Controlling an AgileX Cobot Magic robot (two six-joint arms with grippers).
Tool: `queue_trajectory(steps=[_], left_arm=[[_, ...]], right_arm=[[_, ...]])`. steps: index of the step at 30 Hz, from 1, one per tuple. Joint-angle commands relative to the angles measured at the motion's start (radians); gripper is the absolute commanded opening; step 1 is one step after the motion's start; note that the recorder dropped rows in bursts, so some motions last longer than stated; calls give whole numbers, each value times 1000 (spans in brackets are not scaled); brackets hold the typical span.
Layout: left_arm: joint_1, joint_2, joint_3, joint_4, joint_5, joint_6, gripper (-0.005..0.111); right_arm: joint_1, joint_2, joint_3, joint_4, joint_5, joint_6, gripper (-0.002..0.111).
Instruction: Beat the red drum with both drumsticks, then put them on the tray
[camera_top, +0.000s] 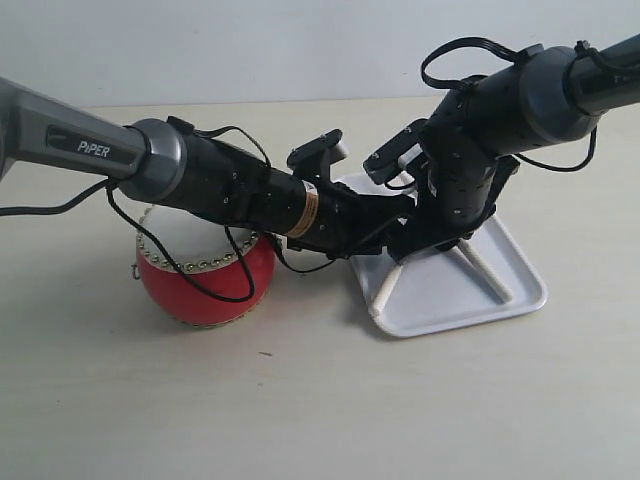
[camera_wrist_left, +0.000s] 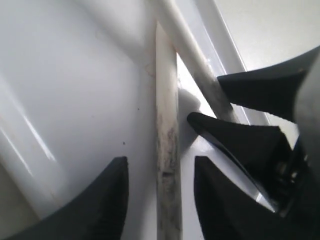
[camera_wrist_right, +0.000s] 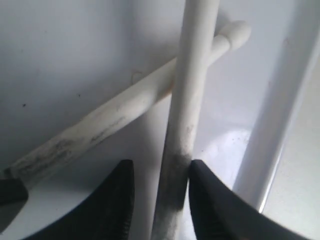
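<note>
The red drum (camera_top: 205, 285) stands at the left, under my left arm. The white tray (camera_top: 500, 300) lies to its right, and both grippers hang low over it. In the left wrist view, one scuffed drumstick (camera_wrist_left: 167, 150) lies on the tray between the jaws of my left gripper (camera_wrist_left: 160, 162), with a gap on each side. The other drumstick (camera_wrist_right: 187, 100) crosses over the first (camera_wrist_right: 100, 125). My right gripper (camera_wrist_right: 160, 165) straddles it; one finger touches it and the other stands off. In the exterior view one stick (camera_top: 388, 285) rests over the tray's near-left rim, the other (camera_top: 487, 270) inside it.
The two grippers (camera_top: 395, 235) (camera_top: 440, 240) are close together over the tray, and the right gripper's fingers (camera_wrist_left: 250, 140) show in the left wrist view. Black cables (camera_top: 200, 275) from the left arm drape over the drum. A beige tabletop (camera_top: 300, 400) surrounds everything.
</note>
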Motion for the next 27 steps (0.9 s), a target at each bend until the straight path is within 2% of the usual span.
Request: queue_trajectory(steps=[1, 11, 27], left_arm=[[1, -5, -2, -5, -7, 5, 43], [1, -23, -2, -5, -23, 5, 43], [1, -171, -2, 37, -38, 5, 43]], right_arm=[[1, 17, 7, 41, 17, -2, 38], [1, 2, 5, 54, 40, -3, 38], [1, -235, 5, 85, 61, -3, 38]])
